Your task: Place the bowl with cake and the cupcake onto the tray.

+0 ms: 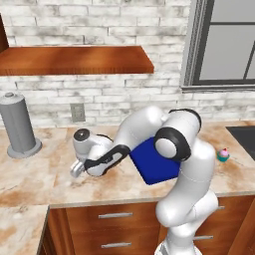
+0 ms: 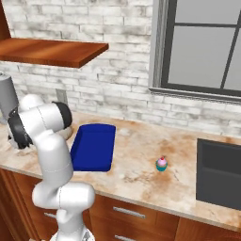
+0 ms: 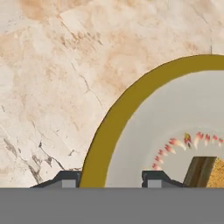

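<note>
A: Hand view: the tool (image 3: 109, 181) straddles the mustard-yellow rim of the bowl (image 3: 175, 127) on the marble worktop (image 3: 52, 65), one tip outside, one inside. A yellow cake cube (image 3: 210, 173) sits at the bowl's centre.

B: Clamped on it?

A: No; the tips flank the rim, but the jaws are open wide.

B: And the rest?

A: Right base view: the blue tray (image 2: 94, 147) lies flat on the worktop just beside the arm, the cupcake (image 2: 162, 164) well apart to its right, near the dark sink (image 2: 221, 174).
</note>
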